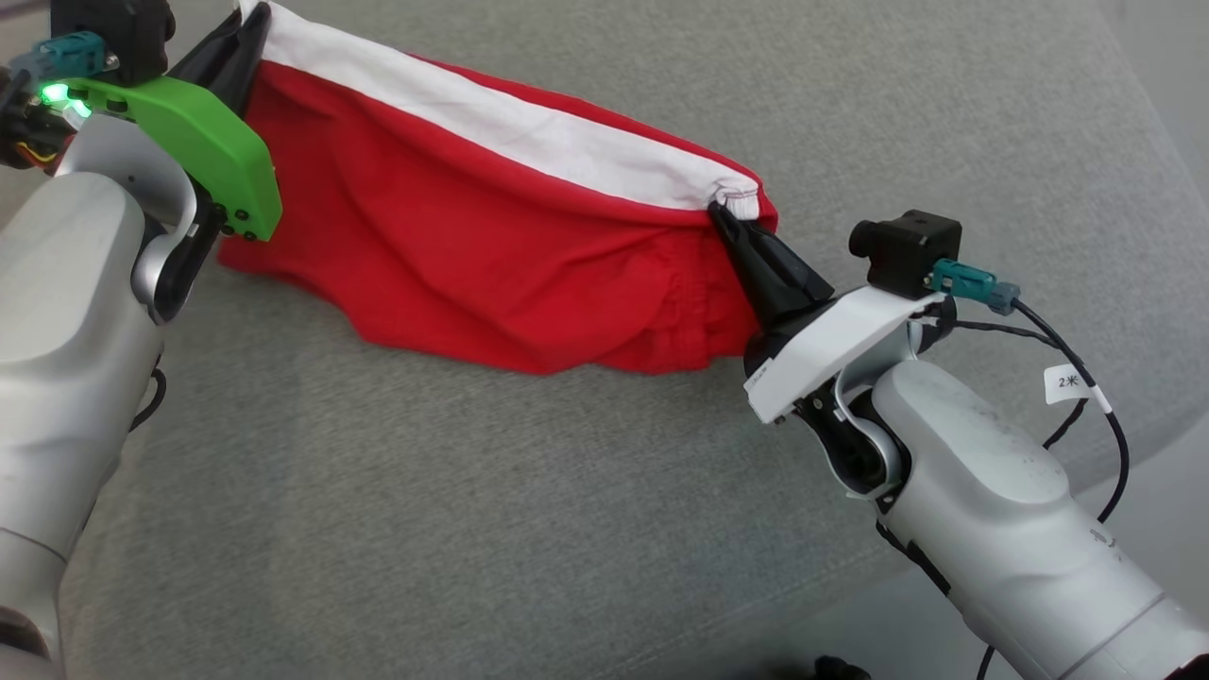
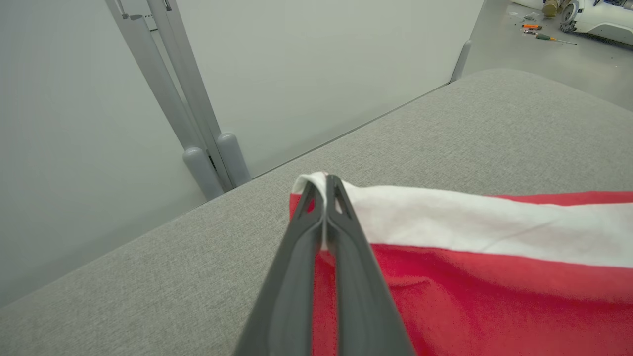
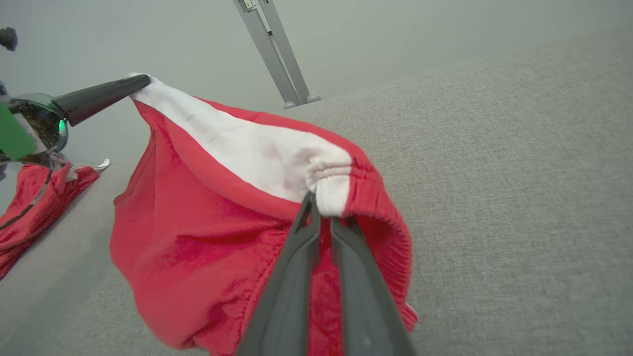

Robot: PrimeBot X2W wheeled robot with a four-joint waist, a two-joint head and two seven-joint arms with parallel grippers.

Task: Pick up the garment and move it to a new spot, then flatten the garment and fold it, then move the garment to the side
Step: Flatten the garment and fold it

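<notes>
Now I'm likely flattening: left gripper (image 1: 247, 26) and right gripper (image 1: 725, 215) fingers clamped on the ends of the garment (image 1: 453, 255); next, lower it flat.

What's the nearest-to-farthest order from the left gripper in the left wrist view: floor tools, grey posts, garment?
1. The garment, pinched in the left gripper.
2. The grey posts, upper left, close behind.
3. The floor tools, far upper right.

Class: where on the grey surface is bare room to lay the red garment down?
Free: the wide grey surface on the garment's near side, and the stretch beyond its white band. Crowded: the span between left claw and right claw, which the garment fills.
</notes>
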